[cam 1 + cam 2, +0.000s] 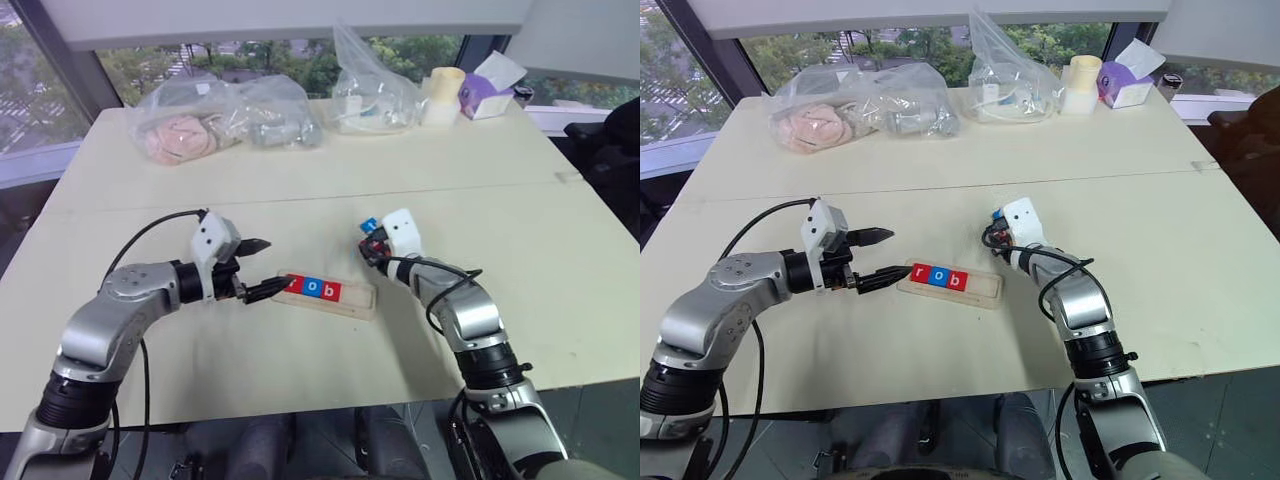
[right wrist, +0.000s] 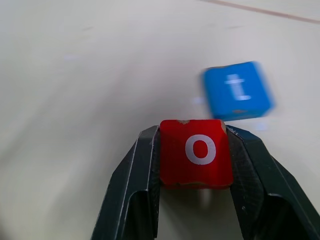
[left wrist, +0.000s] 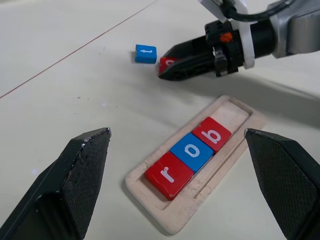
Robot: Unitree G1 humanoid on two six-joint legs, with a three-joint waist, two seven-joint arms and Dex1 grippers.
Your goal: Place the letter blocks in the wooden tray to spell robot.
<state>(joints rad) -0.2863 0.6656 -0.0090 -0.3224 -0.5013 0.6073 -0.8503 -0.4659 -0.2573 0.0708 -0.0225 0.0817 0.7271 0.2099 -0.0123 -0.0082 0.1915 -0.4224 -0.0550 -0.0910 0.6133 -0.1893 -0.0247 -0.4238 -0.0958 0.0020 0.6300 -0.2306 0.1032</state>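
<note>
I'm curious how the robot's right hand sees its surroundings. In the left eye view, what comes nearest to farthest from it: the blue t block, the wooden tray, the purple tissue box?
1. Blue t block, right beside the right hand.
2. Wooden tray, nearer the robot, between both hands.
3. Purple tissue box, at the table's far edge.

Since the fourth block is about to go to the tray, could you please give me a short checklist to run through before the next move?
1. Right end effector shut on the red o block: ok.
2. r, o, b blocks in order in the wooden tray: ok.
3. Slot space free beyond the b: ok.
4. Left end effector open, holding nothing: ok.
5. Left end effector clear of the tray: ok.
6. Blue t block apart on the table: ok.
</note>
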